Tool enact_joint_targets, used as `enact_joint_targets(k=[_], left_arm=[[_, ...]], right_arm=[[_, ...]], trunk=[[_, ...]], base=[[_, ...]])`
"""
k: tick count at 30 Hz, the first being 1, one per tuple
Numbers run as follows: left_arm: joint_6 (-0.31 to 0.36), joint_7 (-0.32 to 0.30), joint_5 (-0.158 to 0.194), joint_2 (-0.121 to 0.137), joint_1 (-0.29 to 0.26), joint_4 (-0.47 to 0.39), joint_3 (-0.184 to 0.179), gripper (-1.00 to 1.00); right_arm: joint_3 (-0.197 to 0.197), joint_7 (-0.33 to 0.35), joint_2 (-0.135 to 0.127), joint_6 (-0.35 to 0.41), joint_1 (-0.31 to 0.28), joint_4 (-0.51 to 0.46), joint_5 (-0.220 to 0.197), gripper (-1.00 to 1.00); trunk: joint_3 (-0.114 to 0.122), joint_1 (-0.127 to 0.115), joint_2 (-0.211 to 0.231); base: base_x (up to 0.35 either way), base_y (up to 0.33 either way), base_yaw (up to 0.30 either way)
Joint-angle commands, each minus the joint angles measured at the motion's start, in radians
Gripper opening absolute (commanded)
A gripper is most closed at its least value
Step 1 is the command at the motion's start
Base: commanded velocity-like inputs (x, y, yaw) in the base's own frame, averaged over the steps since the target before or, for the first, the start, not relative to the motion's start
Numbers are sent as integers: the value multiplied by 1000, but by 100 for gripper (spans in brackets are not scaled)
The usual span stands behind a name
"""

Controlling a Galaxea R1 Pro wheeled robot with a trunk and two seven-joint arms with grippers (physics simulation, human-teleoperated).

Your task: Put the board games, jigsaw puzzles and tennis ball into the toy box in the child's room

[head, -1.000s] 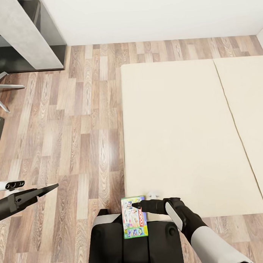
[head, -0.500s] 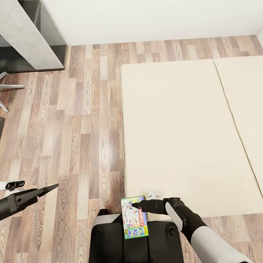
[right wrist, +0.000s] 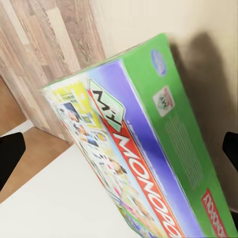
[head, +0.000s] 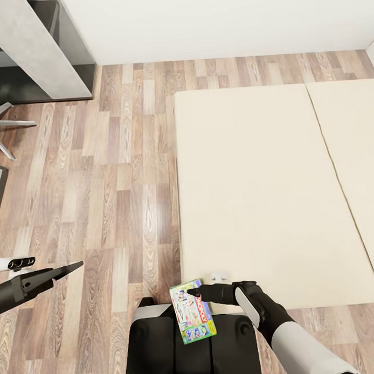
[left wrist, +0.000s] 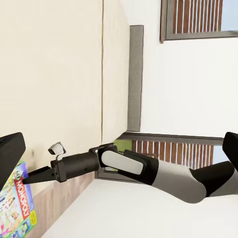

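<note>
Lower centre of the frame: the right end effector (head: 195, 291) pinches the Monopoly board game (head: 193, 311) by its upper right edge, so the box hangs over the robot's dark base (head: 160, 344) just off the bed's near corner.
Box attitude: flat face up and slightly skewed in the head view; the grip sits at one edge, not the middle, which I judge lets it swing a little.
Right wrist view: the green-edged box (right wrist: 148, 148) lies close across the lens, with a dark fingertip (right wrist: 10, 153) on either side of it, which fits a clamp across its thickness.
Left end effector (head: 71, 265): at the lower left of the frame over the wood floor (head: 116, 173), carrying nothing; its tips read as one thin point, but stand wide apart.
Bed (head: 262, 190): plain beige cover at right of the frame, bare of toys in what shows.
Desk (head: 36, 46): grey corner at the upper left of the frame, well apart from the held box.
Step in hand, as a judgement: the game is lifted off the bed and must be carried to the desk, where the toy box stands.
Risk: an edge grip may slip during travel.
</note>
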Motion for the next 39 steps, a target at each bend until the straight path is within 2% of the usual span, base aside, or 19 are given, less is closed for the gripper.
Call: enact_joint_targets(k=[1,39], left_arm=[[11,-3,-1,0,0,0,0,100],[11,-4,0,0,0,0,0,100]], right_arm=[[1,0,0,5,0,-1,-5,100],[0,0,0,5,0,-1,-6,100]], trunk=[[-1,0,-1],[1,0,-1]], base=[[0,3,0],[0,0,0]])
